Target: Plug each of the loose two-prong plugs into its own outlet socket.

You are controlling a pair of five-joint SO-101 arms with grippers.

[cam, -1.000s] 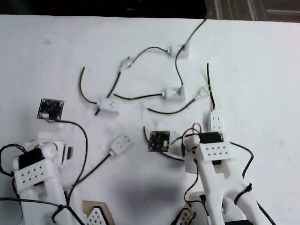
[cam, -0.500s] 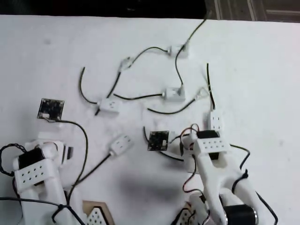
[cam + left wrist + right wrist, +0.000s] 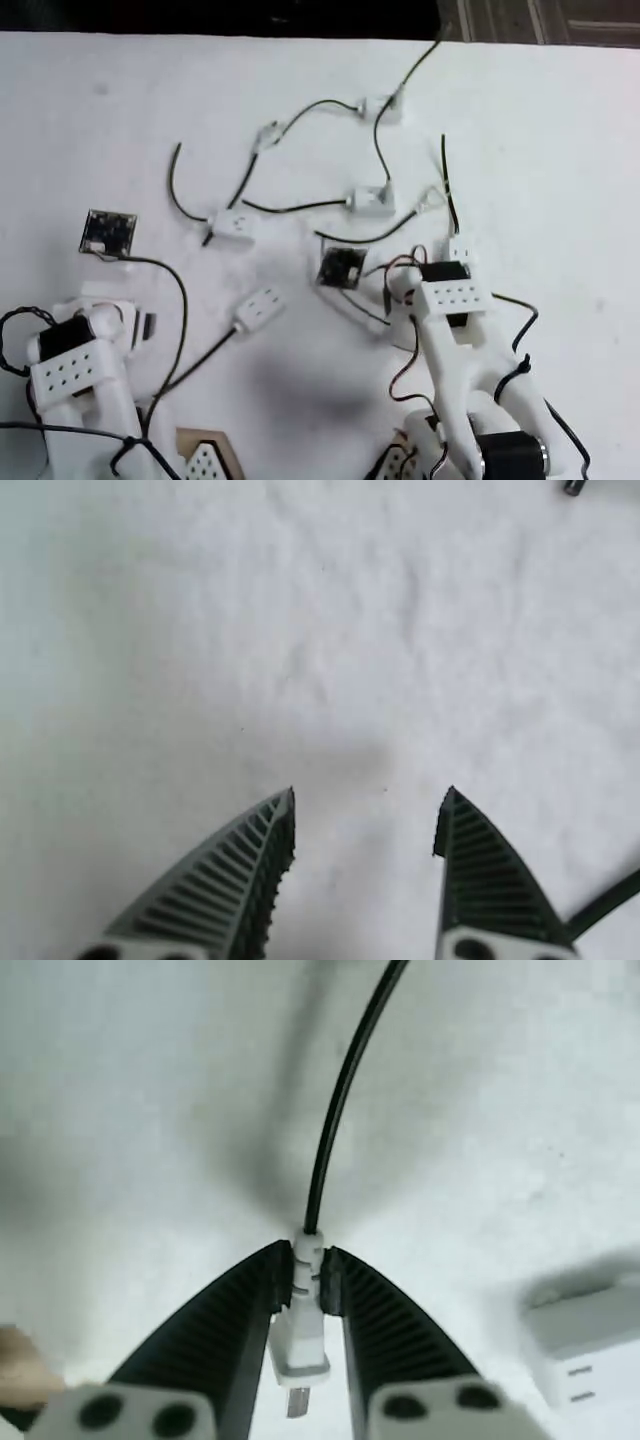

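Plug (image 3: 298,1345): white moulded two-prong body with a ribbed collar where the black cord (image 3: 338,1120) enters. Flat metal prong end points back toward the wrist.
Right gripper (image 3: 304,1260): narrow, pinched on the plug. Dark fingers with ridged inner faces, tapering to points.
Right arm (image 3: 455,300): white printed shell with a perforated plate, at 4 o'clock on the table.
Socket block (image 3: 585,1345): white, rectangular, slotted face. Near the held plug, not touching it.
Left gripper (image 3: 368,810): wide apart, nothing between. Grey ribbed wedge fingers over bare surface.
Left arm (image 3: 70,370): same white shell, at 8 o'clock.
Sockets (image 3: 372,201): white blocks on thin black leads. This one lies at 1 o'clock from the table's middle, another block (image 3: 232,226) at 10 o'clock, a block (image 3: 260,308) at 8 o'clock and a block (image 3: 384,108) farther out at 1 o'clock.
Loose ends (image 3: 268,135): small pale plug-like pieces, one at 11 o'clock, a second piece (image 3: 430,200) at 2 o'clock. Prongs are too small to make out.
Boards (image 3: 108,232): two dark square circuit boards, one at 9 o'clock, the other board (image 3: 342,268) just beside the right arm.
Table (image 3: 560,150): white, matte, faintly wrinkled.
Room: dark band (image 3: 200,15) along the 12 o'clock edge, with grey panelled flooring (image 3: 560,20) toward 1 o'clock.
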